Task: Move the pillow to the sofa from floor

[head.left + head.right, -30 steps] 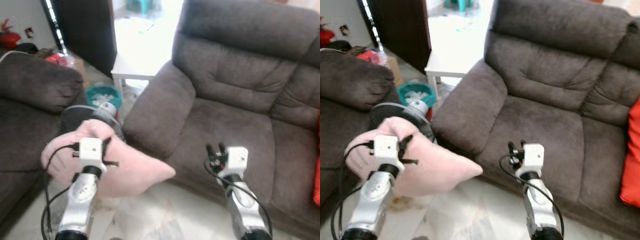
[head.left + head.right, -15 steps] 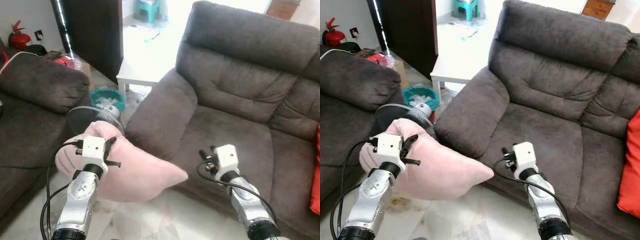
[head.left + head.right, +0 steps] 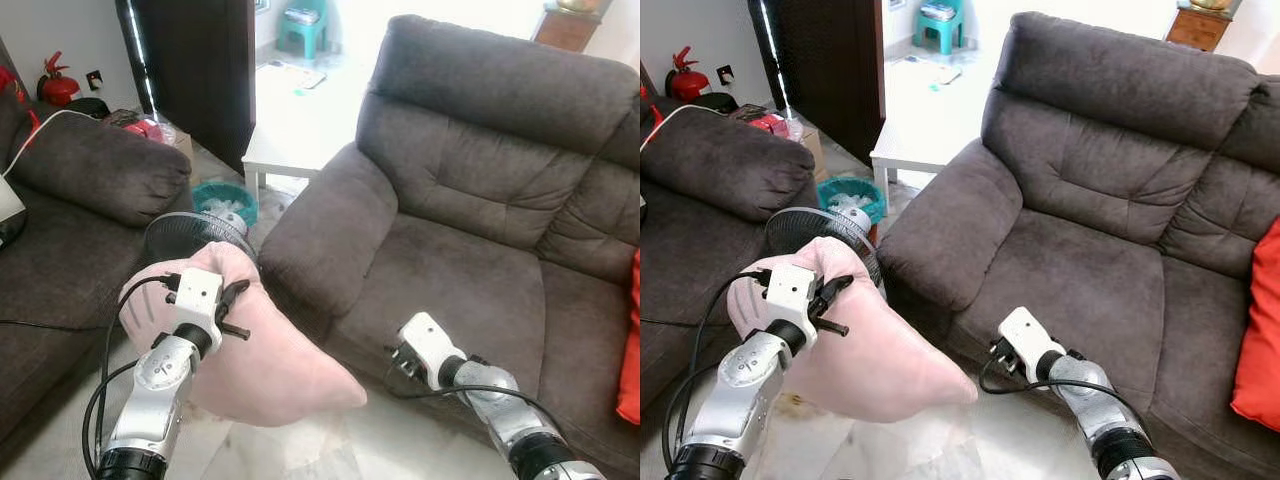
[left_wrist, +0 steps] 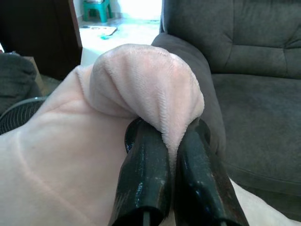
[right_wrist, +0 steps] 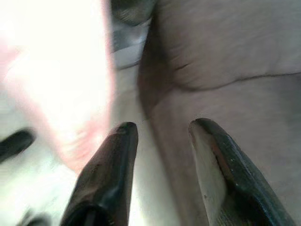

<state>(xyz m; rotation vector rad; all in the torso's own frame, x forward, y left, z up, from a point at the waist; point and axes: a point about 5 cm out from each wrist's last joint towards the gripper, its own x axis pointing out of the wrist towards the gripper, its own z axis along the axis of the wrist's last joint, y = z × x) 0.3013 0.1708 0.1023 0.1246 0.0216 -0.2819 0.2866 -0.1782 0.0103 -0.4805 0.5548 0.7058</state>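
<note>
A soft pink pillow [image 3: 262, 362] hangs above the floor in front of the dark grey sofa [image 3: 470, 250], level with the sofa's left armrest [image 3: 325, 225]. My left gripper [image 4: 169, 141] is shut on a bunched fold at the pillow's top [image 4: 146, 84]. Lower down on the right, my right gripper [image 5: 162, 136] is open with nothing between its fingers; it points toward the pillow's lower corner and the sofa's front. Its white wrist block [image 3: 425, 345] hovers in front of the seat cushion [image 3: 1090, 280].
A second dark sofa [image 3: 70, 215] stands on the left. A round fan [image 3: 195, 232] and a teal basket [image 3: 225, 197] sit behind the pillow, with a white side table [image 3: 285, 145] beyond. An orange-red cushion [image 3: 1255, 320] lies on the sofa's right end.
The camera view has shifted. My right arm has dropped lower and turned its gripper toward the pillow. The pillow still hangs from my left gripper, now sagging a little lower.
</note>
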